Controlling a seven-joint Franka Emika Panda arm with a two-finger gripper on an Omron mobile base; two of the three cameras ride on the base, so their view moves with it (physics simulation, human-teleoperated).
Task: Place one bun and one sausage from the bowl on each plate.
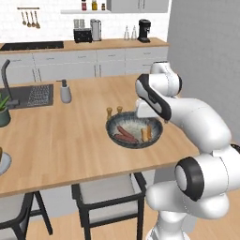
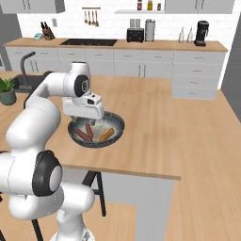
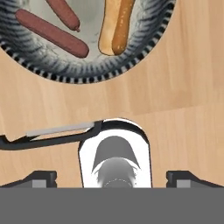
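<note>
Dark speckled shallow bowl (image 1: 134,132) on the light wooden counter (image 1: 61,136) holds two brown sausages (image 3: 51,33) and a tan bun (image 3: 114,27); empty jaws above stand apart.

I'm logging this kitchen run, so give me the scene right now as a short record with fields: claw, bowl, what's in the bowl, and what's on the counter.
claw: above the counter beside the bowl, fingertips apart, holding nothing
bowl: dark, speckled, on the wooden island counter
contents: two sausages, one bun visible
nearby: soap dispenser, sink, potted plant
</note>
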